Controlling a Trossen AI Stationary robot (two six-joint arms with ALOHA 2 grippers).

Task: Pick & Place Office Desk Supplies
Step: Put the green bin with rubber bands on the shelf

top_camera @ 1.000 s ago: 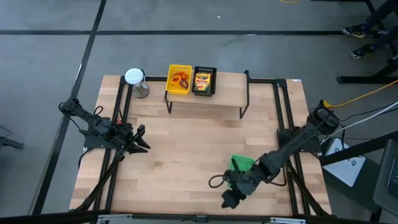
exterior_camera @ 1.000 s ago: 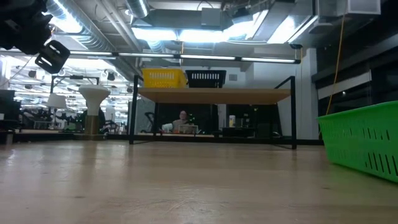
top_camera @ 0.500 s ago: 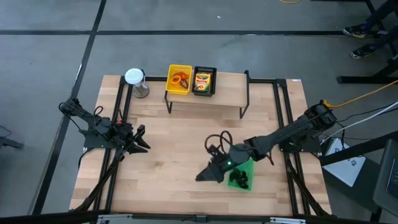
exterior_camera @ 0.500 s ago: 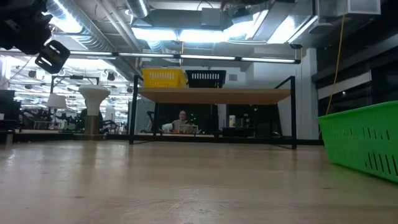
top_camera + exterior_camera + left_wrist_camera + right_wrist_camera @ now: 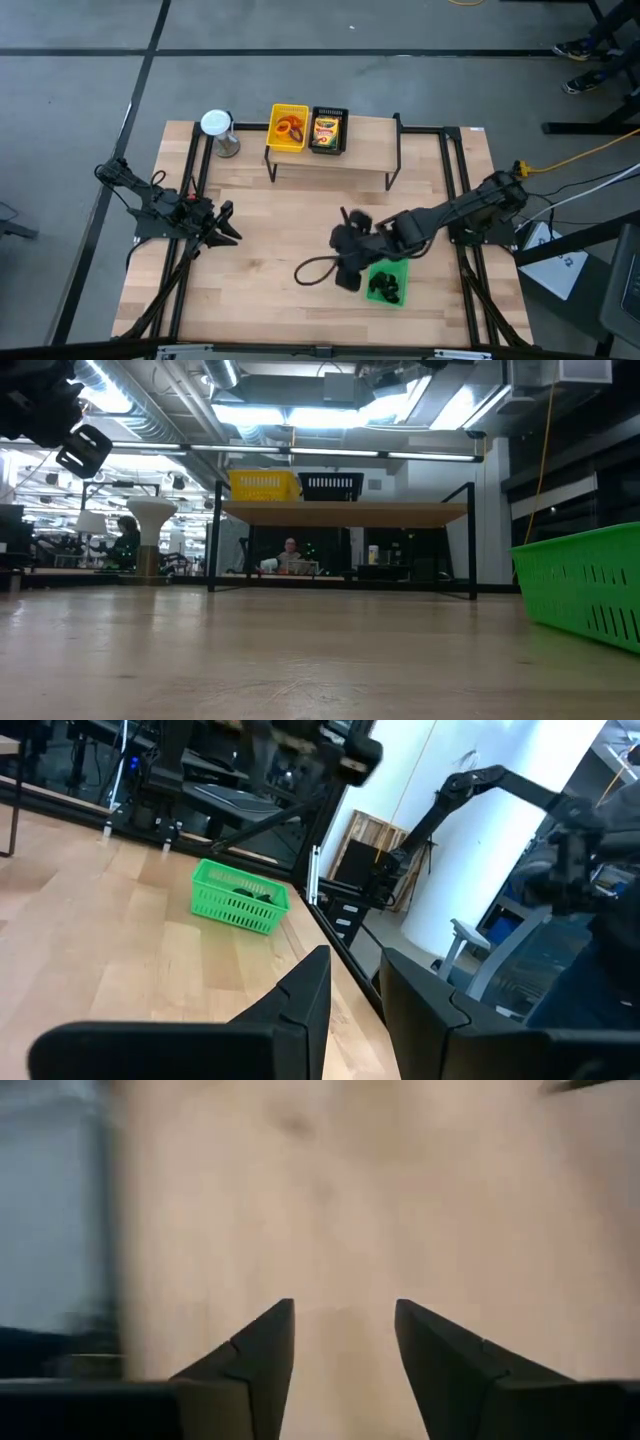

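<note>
On the shelf (image 5: pixel 330 160) at the far side stand a yellow tray (image 5: pixel 289 128) holding orange rings (image 5: pixel 292 127) and a black tray (image 5: pixel 328 131) holding a yellow crayon box (image 5: pixel 326 129). A green tray (image 5: pixel 389 283) with black clips (image 5: pixel 383 289) sits on the table toward the near right. My right gripper (image 5: pixel 347 272) hovers just left of the green tray, blurred, open and empty (image 5: pixel 343 1342). My left gripper (image 5: pixel 231 222) waits at the table's left side, its fingers a little apart and empty (image 5: pixel 355 988).
A grey cylinder with a white round top (image 5: pixel 218 131) stands at the far left beside the shelf. Black frame rails (image 5: pixel 455 180) run along both sides of the table. Bare wood lies between the two arms. A person sits in the room behind the table (image 5: pixel 291 550).
My right gripper has swung from the near edge in front of the green tray toward the table's middle, ending left of the tray, its cable loop trailing behind. The green tray has stayed where it was.
</note>
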